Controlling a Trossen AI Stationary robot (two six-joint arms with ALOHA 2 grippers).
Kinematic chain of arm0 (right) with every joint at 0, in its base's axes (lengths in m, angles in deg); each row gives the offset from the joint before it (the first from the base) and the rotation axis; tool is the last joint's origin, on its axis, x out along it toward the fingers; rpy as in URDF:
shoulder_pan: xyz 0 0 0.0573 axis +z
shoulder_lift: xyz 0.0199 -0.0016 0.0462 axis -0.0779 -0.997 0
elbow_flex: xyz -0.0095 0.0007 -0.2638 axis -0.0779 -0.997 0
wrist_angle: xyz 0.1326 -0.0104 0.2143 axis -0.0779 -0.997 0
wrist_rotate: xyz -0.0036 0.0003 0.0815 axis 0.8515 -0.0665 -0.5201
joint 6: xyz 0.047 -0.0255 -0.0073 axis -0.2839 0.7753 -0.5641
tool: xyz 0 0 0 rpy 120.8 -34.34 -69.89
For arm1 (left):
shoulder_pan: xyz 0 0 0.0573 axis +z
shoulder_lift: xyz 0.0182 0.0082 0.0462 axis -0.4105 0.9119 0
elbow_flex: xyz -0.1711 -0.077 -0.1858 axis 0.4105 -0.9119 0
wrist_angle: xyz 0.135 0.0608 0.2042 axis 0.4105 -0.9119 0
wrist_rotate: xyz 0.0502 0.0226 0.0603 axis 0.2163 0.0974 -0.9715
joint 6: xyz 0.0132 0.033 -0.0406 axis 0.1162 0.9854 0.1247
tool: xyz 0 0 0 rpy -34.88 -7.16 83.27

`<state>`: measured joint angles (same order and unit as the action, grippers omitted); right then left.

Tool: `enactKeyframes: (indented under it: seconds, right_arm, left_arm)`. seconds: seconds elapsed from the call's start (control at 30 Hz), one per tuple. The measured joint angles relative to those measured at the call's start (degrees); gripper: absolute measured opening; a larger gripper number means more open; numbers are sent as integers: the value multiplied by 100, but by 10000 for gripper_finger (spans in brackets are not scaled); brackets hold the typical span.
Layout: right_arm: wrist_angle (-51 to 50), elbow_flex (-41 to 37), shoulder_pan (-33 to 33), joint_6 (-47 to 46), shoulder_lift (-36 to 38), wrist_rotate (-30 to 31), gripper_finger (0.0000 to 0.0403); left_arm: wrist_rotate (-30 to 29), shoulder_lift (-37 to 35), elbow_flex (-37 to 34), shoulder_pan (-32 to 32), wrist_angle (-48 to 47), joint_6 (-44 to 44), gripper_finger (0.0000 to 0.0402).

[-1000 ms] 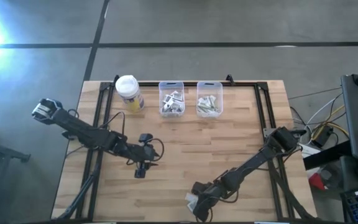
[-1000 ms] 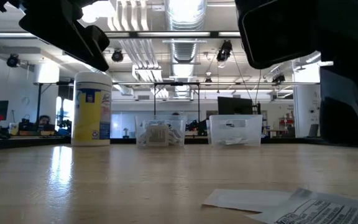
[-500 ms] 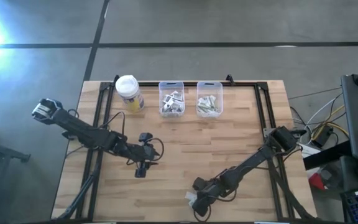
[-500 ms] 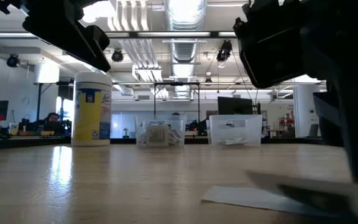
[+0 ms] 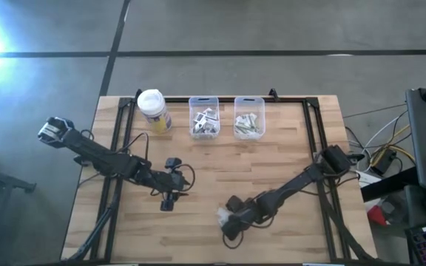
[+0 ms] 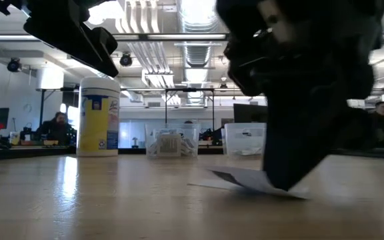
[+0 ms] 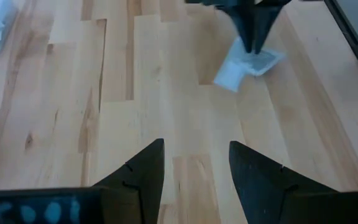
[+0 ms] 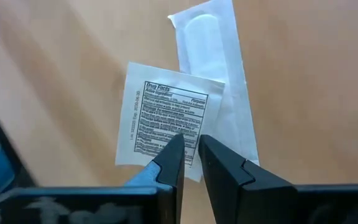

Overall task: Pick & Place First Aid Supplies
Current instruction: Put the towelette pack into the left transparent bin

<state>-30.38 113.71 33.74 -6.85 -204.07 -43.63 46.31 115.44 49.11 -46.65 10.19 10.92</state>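
A square white packet printed with black text [image 8: 166, 121] and a narrow white strip packet [image 8: 213, 68] overlap near the table's middle front [image 5: 221, 215]. My right gripper [image 8: 191, 146] is shut on the square packet, its fingers pointing steeply down. The strip's lower end runs under the square packet. My left gripper [image 7: 196, 174] hangs open over bare wood to the left [image 5: 167, 202], holding nothing. My right gripper pinches the square packet's edge [image 8: 180, 138] between its two fingertips, coming from above and slanting down. The packet spreads flat beyond the fingers, low over the wood [image 6: 242, 179]. I cannot tell whether the strip is in the pinch too, or whether the packets are clear of the table.
At the far edge stand a yellow container with a white lid [image 5: 154, 109] and two clear bins [image 5: 204, 117] [image 5: 248, 117] holding several packets. Bare wood lies between them and the grippers. A person [image 6: 59, 123] sits in the room behind.
My right gripper has moved from the near edge toward the table's middle and a little left, tipping and rolling as it went. The square packet and the strip have moved with it, away from the near edge.
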Motion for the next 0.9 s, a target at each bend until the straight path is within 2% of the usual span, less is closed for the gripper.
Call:
enactKeyframes:
  seconds: [0.27,0.47,0.67,0.9]
  right_arm:
    - [-20,-10,-435,343,-11,288,56]
    - [4,-15,-631,512,-13,285,56]
    - [53,-21,-714,533,-22,276,56]
    - [99,-26,-731,525,-22,269,56]
  left_arm:
    - [59,75,-88,-98,102,304,174]
    - [77,389,-579,-216,1164,1085,174]
    - [79,956,-838,-223,2594,2060,174]
    - [78,1947,-433,-223,2711,2668,174]
